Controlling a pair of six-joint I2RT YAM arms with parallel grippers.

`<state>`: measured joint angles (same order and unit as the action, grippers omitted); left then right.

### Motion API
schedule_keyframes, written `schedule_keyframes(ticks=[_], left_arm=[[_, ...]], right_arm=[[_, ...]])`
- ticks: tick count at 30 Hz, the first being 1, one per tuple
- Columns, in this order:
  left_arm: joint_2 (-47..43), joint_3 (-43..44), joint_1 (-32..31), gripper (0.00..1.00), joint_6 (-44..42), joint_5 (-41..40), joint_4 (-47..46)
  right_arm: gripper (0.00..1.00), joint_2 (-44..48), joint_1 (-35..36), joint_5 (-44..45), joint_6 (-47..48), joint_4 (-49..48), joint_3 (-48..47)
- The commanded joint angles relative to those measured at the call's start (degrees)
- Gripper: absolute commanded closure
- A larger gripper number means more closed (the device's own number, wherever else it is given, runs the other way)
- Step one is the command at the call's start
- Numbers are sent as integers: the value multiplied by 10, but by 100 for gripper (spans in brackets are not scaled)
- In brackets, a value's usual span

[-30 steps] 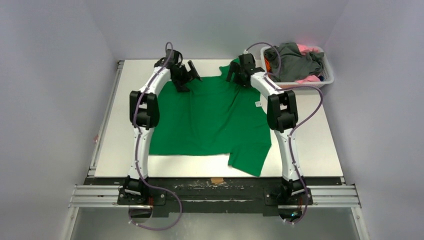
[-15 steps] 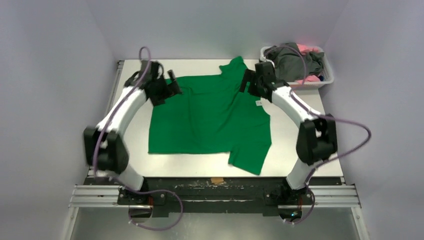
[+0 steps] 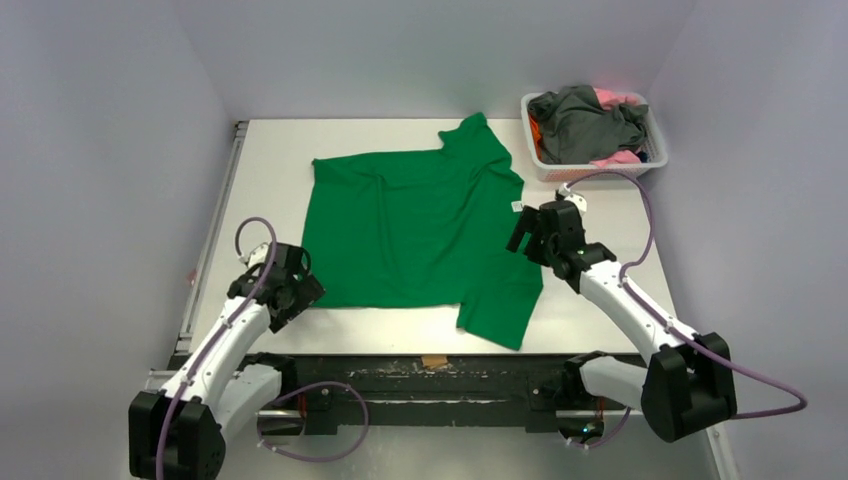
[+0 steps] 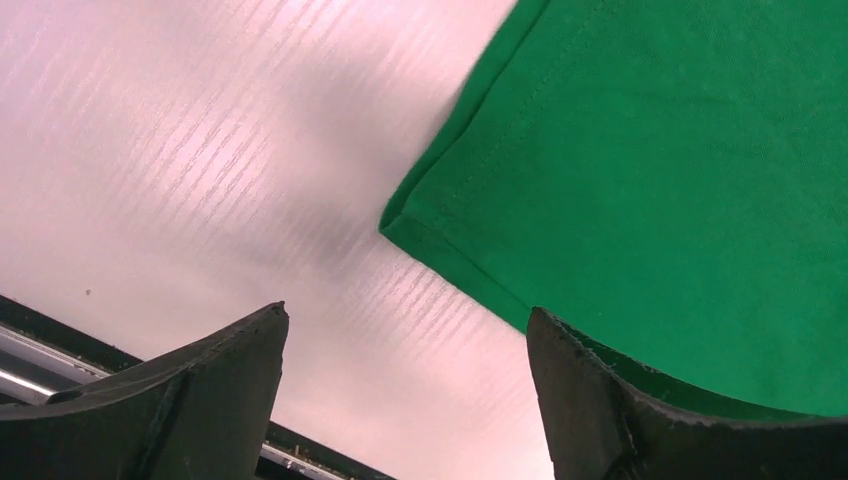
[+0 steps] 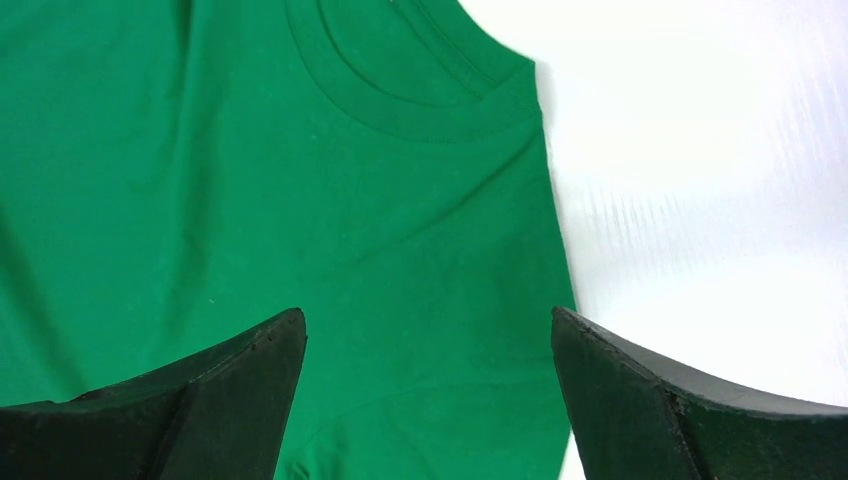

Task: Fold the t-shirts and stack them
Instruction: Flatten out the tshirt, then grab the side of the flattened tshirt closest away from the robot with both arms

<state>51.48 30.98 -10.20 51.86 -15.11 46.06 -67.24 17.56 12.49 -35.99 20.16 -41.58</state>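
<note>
Now, green shirt [image 3: 420, 235]: spread flat mid-table [image 3: 620, 290], neck toward 3 o'clock, hem toward 9. One sleeve points to 1 o'clock, the other to 5, near the front edge.
Left gripper [image 3: 296, 292]: low over the table at the shirt's 8 o'clock corner, jaws wide apart and holding nothing. Its wrist camera shows the hem corner lying just ahead of the gap between the fingers, with bare table to the left of it.
Right gripper [image 3: 530, 232]: at the shirt's 3 o'clock edge, over the cloth just short of the collar [image 5: 420, 110], jaws spread wide, nothing gripped. Whether the fingertips touch the fabric cannot be told.
Tag [image 3: 517, 207]: small and white at the neck, just toward 11 o'clock of the right gripper.
Basket [image 3: 590, 172]: white, at the table's 1 o'clock corner, near the upper sleeve but apart from it.
Other shirts: heaped unfolded in the basket, with the grey shirt [image 3: 585, 125] on top, a pink shirt [image 3: 612, 98] showing at the far side and a strip of orange shirt [image 3: 534, 130] at the 9 o'clock wall.
</note>
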Motion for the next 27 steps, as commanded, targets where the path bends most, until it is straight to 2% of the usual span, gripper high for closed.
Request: schedule_keyframes(ticks=[1, 8, 12, 15, 27], left_arm=[[43, 5, 3, 17, 59, -35, -53], [159, 26, 6, 49, 87, -25, -100], [183, 18, 6, 63, 108, -25, -111], [186, 17, 6, 64, 115, -41, -105], [211, 33, 6, 82, 96, -49, -121]], right_arm=[[10, 26, -1, -7, -10, -26, -1], [11, 23, -1, -6, -8, -25, 3], [11, 22, -1, -5, -8, -24, 4], [11, 20, -1, -5, -8, -23, 3], [12, 28, -1, 8, -12, 8, -1]])
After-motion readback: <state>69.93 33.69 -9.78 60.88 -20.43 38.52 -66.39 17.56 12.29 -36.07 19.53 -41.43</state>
